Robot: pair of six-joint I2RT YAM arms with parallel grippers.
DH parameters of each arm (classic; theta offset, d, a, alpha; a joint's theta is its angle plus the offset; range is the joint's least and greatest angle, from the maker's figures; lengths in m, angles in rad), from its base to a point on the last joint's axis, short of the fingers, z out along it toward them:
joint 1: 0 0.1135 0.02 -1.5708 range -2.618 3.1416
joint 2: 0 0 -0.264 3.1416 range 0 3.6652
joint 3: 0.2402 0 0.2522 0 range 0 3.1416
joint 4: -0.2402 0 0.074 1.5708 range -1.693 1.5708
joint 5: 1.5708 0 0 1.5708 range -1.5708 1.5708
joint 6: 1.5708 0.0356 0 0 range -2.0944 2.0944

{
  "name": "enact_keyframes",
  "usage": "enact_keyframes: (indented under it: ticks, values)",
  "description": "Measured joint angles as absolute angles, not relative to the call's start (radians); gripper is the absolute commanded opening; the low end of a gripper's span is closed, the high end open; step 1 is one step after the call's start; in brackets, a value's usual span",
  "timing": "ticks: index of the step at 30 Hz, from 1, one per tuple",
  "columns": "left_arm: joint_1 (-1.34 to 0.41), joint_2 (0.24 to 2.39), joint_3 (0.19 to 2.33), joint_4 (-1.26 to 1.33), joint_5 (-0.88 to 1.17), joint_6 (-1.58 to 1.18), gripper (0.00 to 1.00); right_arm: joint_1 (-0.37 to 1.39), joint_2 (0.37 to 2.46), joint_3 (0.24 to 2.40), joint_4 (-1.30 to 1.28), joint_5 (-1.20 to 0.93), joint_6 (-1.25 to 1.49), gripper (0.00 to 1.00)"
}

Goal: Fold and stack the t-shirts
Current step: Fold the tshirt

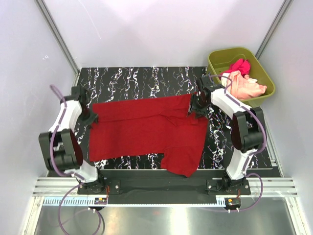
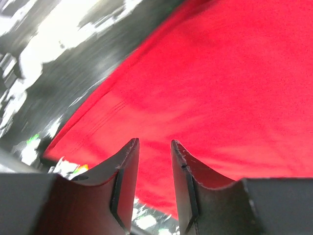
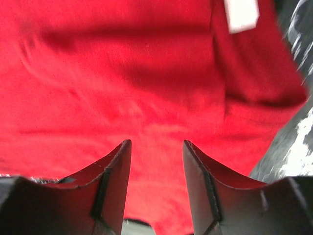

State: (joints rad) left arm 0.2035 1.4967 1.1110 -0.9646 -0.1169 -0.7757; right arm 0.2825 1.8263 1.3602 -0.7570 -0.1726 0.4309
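Left gripper (image 1: 93, 117): at the left edge of the deep red short-sleeved cloth t-shirt (image 1: 142, 129), low over its hem.
Left gripper, wrist view (image 2: 154, 142): fingers stand apart with a narrow gap. Red cloth (image 2: 220, 73) lies beyond the tips and nothing is clamped between them. The overhead view is too small to show this.
Red t-shirt, overhead: spread wide across the black white-veined marble-pattern table top (image 1: 137, 81). One flap on its near-right side reaches the table's near edge.
Red t-shirt, left wrist view: a stitched hem line runs diagonally, with bare table (image 2: 49, 63) just outside it.
Right gripper (image 1: 198, 110): at the red t-shirt's far-right corner, over the cloth.
Right gripper, wrist view (image 3: 156, 142): fingers parted wider than the left pair, holding nothing. Red cloth (image 3: 122, 73) fills the frame in soft creases.
White label (image 3: 241, 13): seen only by the right wrist camera, on the red cloth near the top edge.
Olive-green rectangular plastic tub (image 1: 266, 78): right of and beyond the red t-shirt, off the table's far-right corner. Only the overhead view shows it.
Tub contents: magenta-pink cloth t-shirt (image 1: 239, 65) bunched at the far side, pale peach cloth t-shirt (image 1: 247, 87) crumpled nearer, lying within the rim.
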Motion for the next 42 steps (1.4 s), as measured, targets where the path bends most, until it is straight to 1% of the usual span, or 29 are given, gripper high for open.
enact_keyframes:
  ticks: [3,7,9,11,13,17,18,20,21,22,23,26,32,36,42]
  values:
    - [0.167,1.583,1.190,-0.899,-0.098,-0.727,0.36,0.273,1.879,1.436,-0.763,-0.140,0.433,0.55]
    - [0.154,1.670,1.203,-0.837,-0.039,-0.685,0.36,0.263,1.965,1.517,-0.764,-0.086,0.434,0.55]
    - [0.154,1.701,1.209,-0.827,-0.020,-0.661,0.37,0.260,2.003,1.546,-0.769,-0.057,0.427,0.57]
    - [0.154,1.715,1.242,-0.828,-0.014,-0.635,0.39,0.255,2.038,1.589,-0.783,-0.029,0.414,0.61]
    - [0.154,1.715,1.271,-0.828,-0.019,-0.619,0.40,0.250,2.066,1.650,-0.795,-0.004,0.395,0.63]
    - [0.157,1.718,1.373,-0.812,-0.034,-0.583,0.39,0.239,2.131,1.813,-0.809,0.030,0.367,0.63]
    - [0.159,1.724,1.398,-0.810,-0.034,-0.578,0.39,0.236,2.153,1.861,-0.813,0.040,0.361,0.63]
    - [0.161,1.739,1.437,-0.801,-0.033,-0.573,0.38,0.228,2.199,1.951,-0.818,0.051,0.348,0.57]
    - [0.162,1.751,1.452,-0.790,-0.033,-0.572,0.38,0.226,2.220,1.985,-0.817,0.056,0.342,0.54]
    - [0.162,1.765,1.464,-0.782,-0.031,-0.572,0.37,0.223,2.245,2.027,-0.822,0.063,0.334,0.49]
    - [0.162,1.781,1.472,-0.776,-0.029,-0.573,0.37,0.222,2.265,2.057,-0.829,0.066,0.329,0.46]
    - [0.163,1.835,1.482,-0.766,-0.025,-0.573,0.36,0.218,2.335,2.150,-0.843,0.073,0.318,0.41]
    - [0.168,1.919,1.499,-0.770,-0.002,-0.572,0.36,0.218,2.428,2.251,-0.875,0.095,0.310,0.42]
    - [0.187,1.961,1.548,-0.773,0.015,-0.567,0.36,0.218,2.453,2.265,-0.889,0.109,0.309,0.45]
    - [0.223,2.014,1.591,-0.770,0.023,-0.564,0.36,0.216,2.480,2.273,-0.889,0.116,0.306,0.43]
